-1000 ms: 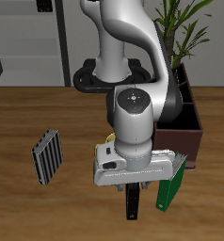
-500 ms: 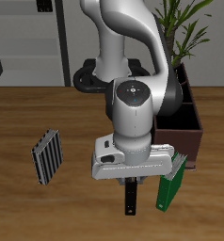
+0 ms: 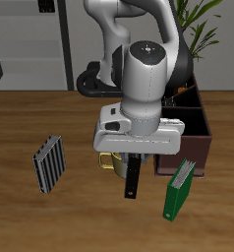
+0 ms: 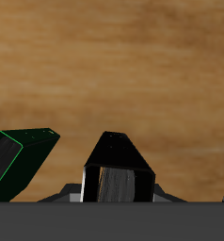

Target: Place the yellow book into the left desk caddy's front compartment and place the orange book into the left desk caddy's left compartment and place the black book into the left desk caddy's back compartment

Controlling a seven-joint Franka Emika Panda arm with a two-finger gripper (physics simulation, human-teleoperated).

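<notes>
**One black book in the gripper, above the table**

The gripper (image 3: 135,163) pinches the black book (image 3: 134,178) at its upper end; the book hangs upright, clear of the table (image 3: 30,212). Taking the book as landmark: the green book (image 3: 178,189) stands just beside it, the striped book (image 3: 49,162) lies well apart on the other side, and the caddy (image 3: 194,138) is farther back.

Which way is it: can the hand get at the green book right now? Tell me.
Probably not yet: the hand is shut on the black book, lifted off the table. The green book stands uncovered beside it, so only the occupied grip is in the way.
</notes>
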